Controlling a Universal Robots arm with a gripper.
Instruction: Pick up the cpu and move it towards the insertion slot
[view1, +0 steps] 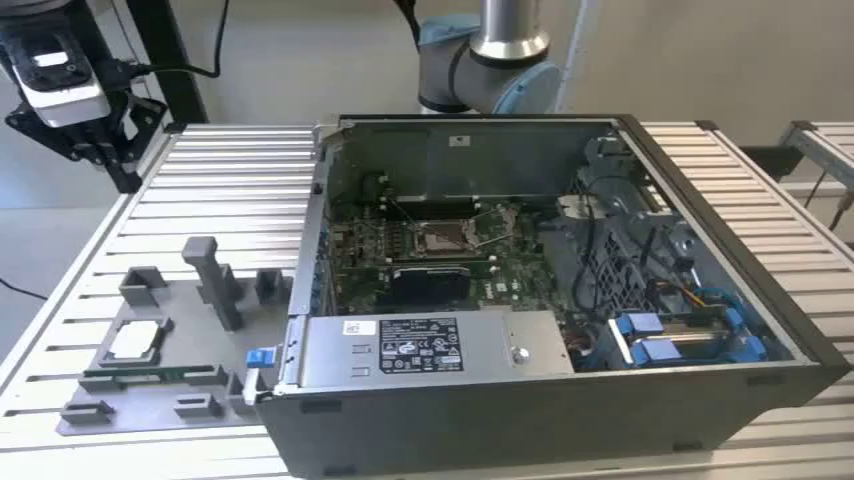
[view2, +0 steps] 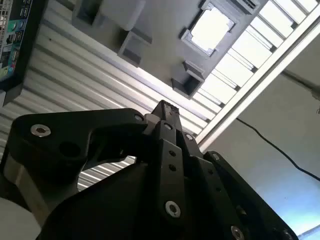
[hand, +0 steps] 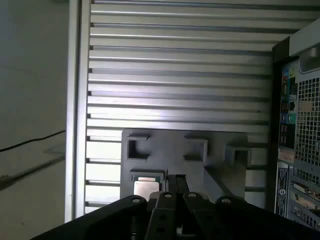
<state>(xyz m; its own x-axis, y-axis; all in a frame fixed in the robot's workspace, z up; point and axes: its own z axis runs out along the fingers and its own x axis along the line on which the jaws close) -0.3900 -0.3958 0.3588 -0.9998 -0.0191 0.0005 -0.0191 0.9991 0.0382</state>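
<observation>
The black tool (view2: 166, 107), its fingers pressed together, hangs over the ribbed tabletop (view2: 75, 85), apart from the cpu (view2: 210, 29) in its grey holder (view2: 165, 35).

Slatted table (view1: 227, 190) — grey fixture (view1: 134, 392), computer case (view1: 534, 420)

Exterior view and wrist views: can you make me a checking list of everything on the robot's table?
Surface: slatted metal table, carrying a grey holder and an open computer case.
Job's things: cpu lies flat in the holder; slot is on the board inside the case.
Clutter: green memory stick in the holder, beside the cpu.
Gripper: gripper shut, holding nothing, well apart from the cpu.
Cables: black cable runs to the wrist; wires in the case; floor cable.
Surroundings: pale wall; another slatted table at the exterior view's right.
</observation>
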